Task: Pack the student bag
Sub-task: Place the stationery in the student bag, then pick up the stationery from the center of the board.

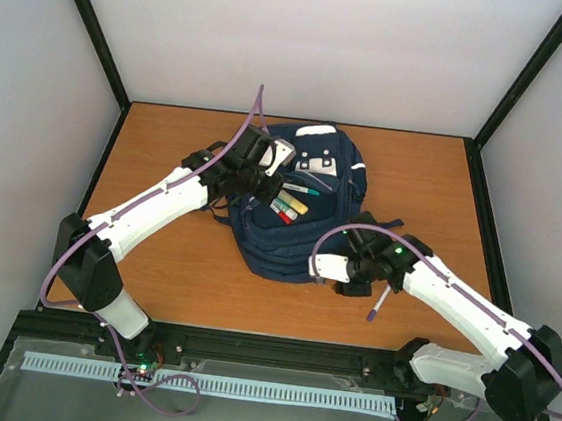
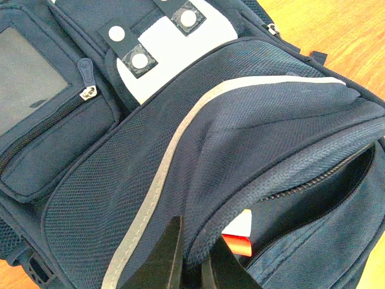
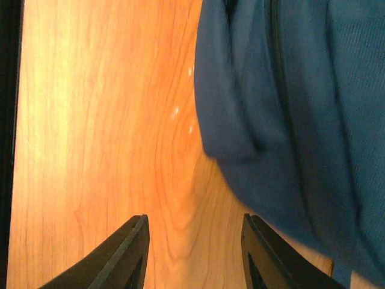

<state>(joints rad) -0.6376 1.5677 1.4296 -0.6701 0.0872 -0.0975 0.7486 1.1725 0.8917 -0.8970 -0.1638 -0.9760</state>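
The student bag [image 1: 301,208], navy with white stripes and patches, lies in the middle of the table with its main compartment unzipped. Inside lie several markers [image 1: 287,209] and a teal pen [image 1: 303,188]. My left gripper [image 1: 265,169] is shut on the piped rim of the bag's front flap [image 2: 240,186], holding the opening apart. In the left wrist view that gripper [image 2: 197,233] pinches the rim, and a red and white item [image 2: 240,238] shows in the gap. My right gripper [image 3: 194,218] stands open over bare wood beside the bag's [image 3: 289,120] lower edge, holding nothing.
The wooden table [image 1: 167,148] is bounded by black frame posts and pale walls. Bare wood lies left, right and in front of the bag. A purple cable [image 1: 380,303] hangs from the right arm near the table's front.
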